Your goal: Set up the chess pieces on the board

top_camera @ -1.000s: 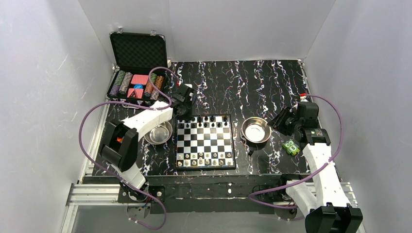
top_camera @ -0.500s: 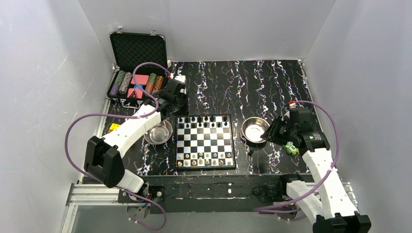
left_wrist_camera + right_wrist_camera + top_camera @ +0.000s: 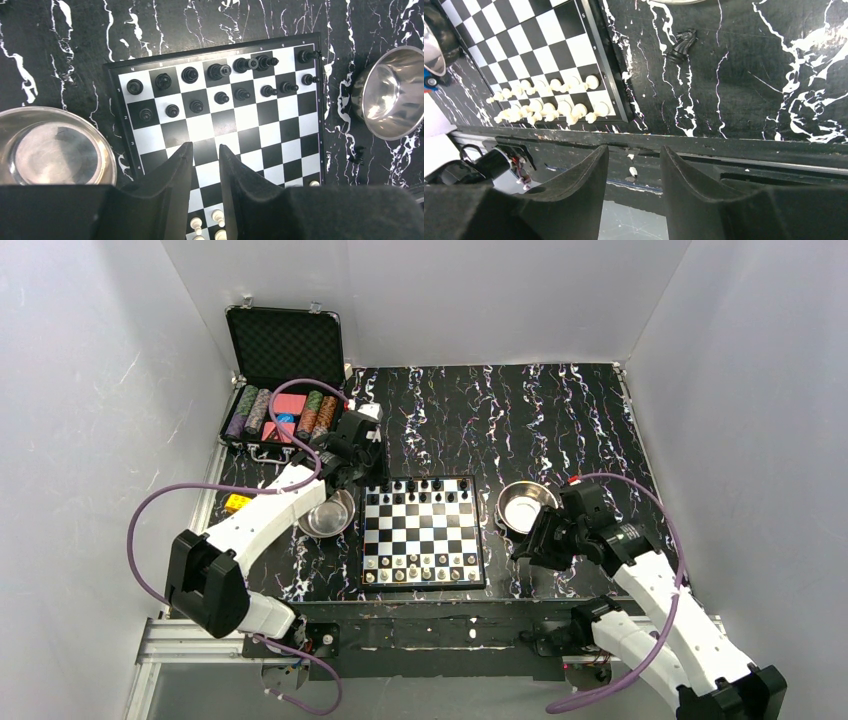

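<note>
Right gripper [image 3: 634, 152] is hanging spread and empty at the bottom of the right wrist view, over the near edge of the bench [image 3: 744, 100]. Up and right of it, at upper centre, a black knight [image 3: 681, 45] is lying on its side on the bench, just beside the board [image 3: 606, 65] but off it.

Left gripper [image 3: 206, 170] is hovering over mid-board with its fingers only slightly parted and nothing between them.

White pieces [image 3: 549, 105] are standing in two rows at the board's near end. Black pieces [image 3: 220, 82] are lining the far end. There looks to be a gap near the right end of their back row.

The knight looks tiny, light, hard and smooth. It is likely to skid or squirt out of a pinch.

Judging the best hold to be across the flat sides of the body, low toward the base. It will then need tipping upright before it is set down.

Bowls [image 3: 50, 150] [image 3: 390, 95] are sitting on either side of the board.
</note>
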Available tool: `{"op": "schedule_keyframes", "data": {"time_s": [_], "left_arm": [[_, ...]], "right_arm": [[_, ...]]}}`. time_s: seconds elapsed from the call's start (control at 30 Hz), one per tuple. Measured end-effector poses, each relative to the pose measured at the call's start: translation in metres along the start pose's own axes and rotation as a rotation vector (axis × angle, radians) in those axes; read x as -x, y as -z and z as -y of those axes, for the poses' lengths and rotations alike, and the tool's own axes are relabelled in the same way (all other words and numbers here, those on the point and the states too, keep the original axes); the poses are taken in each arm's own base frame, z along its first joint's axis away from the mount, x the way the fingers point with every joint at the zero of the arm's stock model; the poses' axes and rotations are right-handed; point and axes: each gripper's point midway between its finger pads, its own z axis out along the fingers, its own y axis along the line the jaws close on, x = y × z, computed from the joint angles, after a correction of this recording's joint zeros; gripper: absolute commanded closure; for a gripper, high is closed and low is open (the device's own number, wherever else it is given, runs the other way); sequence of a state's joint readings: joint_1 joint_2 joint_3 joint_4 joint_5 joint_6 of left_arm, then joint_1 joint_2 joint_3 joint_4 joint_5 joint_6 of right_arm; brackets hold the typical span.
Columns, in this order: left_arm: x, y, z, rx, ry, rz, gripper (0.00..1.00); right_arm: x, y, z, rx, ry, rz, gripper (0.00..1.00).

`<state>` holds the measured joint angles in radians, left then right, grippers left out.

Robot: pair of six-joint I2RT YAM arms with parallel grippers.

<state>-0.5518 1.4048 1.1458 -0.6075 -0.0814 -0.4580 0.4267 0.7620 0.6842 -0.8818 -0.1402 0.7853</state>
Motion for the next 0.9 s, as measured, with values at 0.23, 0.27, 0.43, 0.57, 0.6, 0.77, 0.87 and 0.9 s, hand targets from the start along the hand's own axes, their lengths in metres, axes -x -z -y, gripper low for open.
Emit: {"op": "schedule_keyframes", "data": {"time_s": [0.23,0.27,0.43,0.57,0.6,0.77,0.87,0.9], "left_arm": [[-0.012,-0.004,0.002,-0.029,-0.001,-0.025,0.74],[-0.013,-0.004,0.002,-0.032,-0.001,-0.028,0.74],[-0.016,-0.006,0.002,-0.035,0.0,-0.032,0.74],[-0.016,-0.007,0.003,-0.041,0.003,-0.032,0.74],[-0.016,-0.007,0.003,-0.042,0.003,-0.033,0.74],[-0.016,-0.006,0.004,-0.046,0.006,-0.034,0.74],[-0.016,-0.006,0.004,-0.046,0.006,-0.035,0.74],[-0.017,-0.006,0.004,-0.047,0.006,-0.035,0.74]], "right_arm": [[-0.003,-0.017,0.006,-0.067,-0.085,-0.043,0.47],[-0.004,-0.02,0.008,-0.079,-0.091,-0.049,0.47],[0.0,-0.036,0.015,-0.136,-0.121,-0.056,0.47],[0.007,-0.048,0.019,-0.172,-0.133,-0.044,0.47],[0.009,-0.051,0.02,-0.184,-0.134,-0.04,0.48],[0.015,-0.064,0.029,-0.246,-0.134,-0.029,0.49],[0.018,-0.071,0.034,-0.277,-0.133,-0.028,0.49],[0.018,-0.072,0.035,-0.28,-0.132,-0.027,0.5]]}}
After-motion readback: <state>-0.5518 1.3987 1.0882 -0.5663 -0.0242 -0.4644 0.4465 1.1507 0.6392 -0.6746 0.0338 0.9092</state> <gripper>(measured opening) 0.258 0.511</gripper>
